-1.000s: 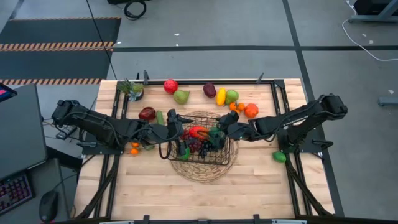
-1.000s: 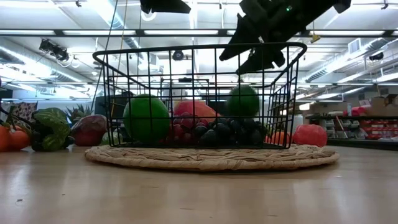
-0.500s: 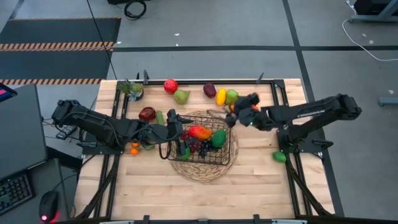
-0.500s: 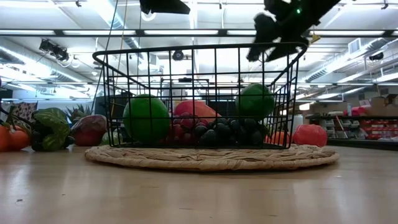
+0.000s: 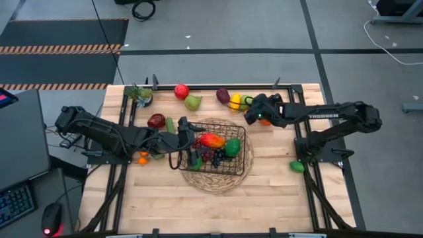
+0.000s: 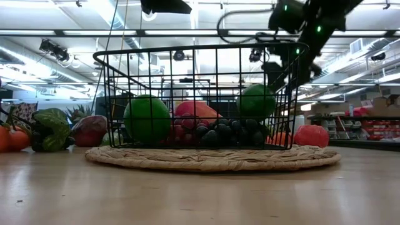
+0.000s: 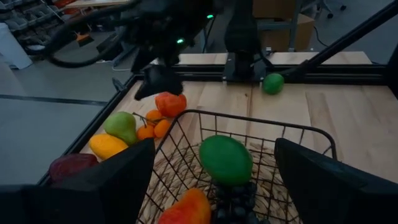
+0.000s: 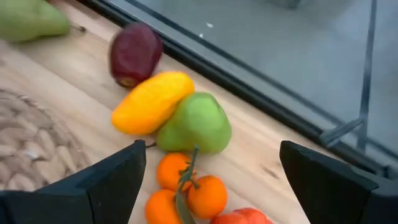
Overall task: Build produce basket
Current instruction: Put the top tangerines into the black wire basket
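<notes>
a: where is the right tool (image 5: 252, 114)?

b: it hangs over the far right part of the desk (image 5: 277, 182), just beyond the basket (image 5: 211, 151). its fingers (image 8: 106, 180) stand wide apart with nothing between them. under it lies a bunch of small oranges (image 8: 186, 190), with a green pear (image 8: 196, 123) and a yellow lemon (image 8: 151, 101) touching each other just beyond, and a dark purple plum (image 8: 133, 53) past the lemon.

a: and the left tool (image 5: 186, 127)?

b: it sits at the basket's left side, fingers (image 7: 93, 186) spread and holding nothing, well above the rim, with the basket between its fingers as its own camera sees it.

a: where is the basket itself?

b: in the middle of the desk, standing on a round woven mat (image 6: 212, 159). inside lie a red-orange mango (image 5: 211, 141), a green fruit (image 5: 232, 147), dark grapes (image 5: 213, 156), and another green piece (image 6: 147, 119) at the left side in the low view.

a: what is outside it?

b: a red apple (image 5: 181, 91) and a second green pear (image 5: 193, 102) on the far edge, with a small potted plant (image 5: 141, 94) at the far left corner. a dark red fruit (image 5: 156, 120) and a cucumber (image 5: 170, 125) lie left of the basket. small oranges (image 5: 142, 158) show under the left arm. a green fruit (image 5: 297, 166) rests alone by the right arm's base, and a red-orange fruit (image 7: 170, 104) lies beside the orange bunch.
</notes>
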Robot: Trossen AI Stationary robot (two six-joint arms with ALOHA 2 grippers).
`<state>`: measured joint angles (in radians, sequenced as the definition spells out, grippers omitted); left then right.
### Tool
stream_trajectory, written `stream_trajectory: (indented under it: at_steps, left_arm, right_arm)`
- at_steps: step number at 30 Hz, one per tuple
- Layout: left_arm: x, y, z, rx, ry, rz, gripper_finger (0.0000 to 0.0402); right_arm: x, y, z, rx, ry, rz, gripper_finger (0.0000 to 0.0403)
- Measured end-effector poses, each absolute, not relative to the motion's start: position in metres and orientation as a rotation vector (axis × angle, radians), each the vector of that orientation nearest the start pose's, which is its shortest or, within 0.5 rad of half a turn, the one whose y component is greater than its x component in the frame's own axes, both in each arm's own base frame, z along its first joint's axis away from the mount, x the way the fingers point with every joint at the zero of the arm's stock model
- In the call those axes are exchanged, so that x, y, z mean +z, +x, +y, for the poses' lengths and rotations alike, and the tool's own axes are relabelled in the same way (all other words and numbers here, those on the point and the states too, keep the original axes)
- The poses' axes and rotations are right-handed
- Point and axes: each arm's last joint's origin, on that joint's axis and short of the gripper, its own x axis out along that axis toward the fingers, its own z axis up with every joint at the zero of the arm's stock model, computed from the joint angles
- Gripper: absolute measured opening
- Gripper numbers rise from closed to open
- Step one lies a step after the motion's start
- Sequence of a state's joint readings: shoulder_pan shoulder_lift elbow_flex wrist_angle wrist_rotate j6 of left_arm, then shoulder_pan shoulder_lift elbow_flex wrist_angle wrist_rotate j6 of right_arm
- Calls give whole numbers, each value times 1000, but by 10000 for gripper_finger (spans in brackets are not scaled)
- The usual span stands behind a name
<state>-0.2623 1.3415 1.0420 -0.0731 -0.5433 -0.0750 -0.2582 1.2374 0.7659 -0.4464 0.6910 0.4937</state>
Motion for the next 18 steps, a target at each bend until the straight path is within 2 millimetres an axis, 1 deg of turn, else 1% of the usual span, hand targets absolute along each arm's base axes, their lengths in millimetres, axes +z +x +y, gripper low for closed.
stream_trajectory:
  at_steps: [4,9,13,18]
  left_arm:
    - [312,292,-63,285,72,333,336]
    - [312,292,-63,285,71,337,336]
    - [311,291,-63,288,57,340,336]
    - [311,291,-63,288,54,340,336]
  right_arm:
    - [196,217,-90,-1009,316,659,366]
    - [169,206,-97,-1017,349,608,365]
    - [155,198,-98,-1006,361,577,365]
    - [136,192,-92,-969,372,542,365]
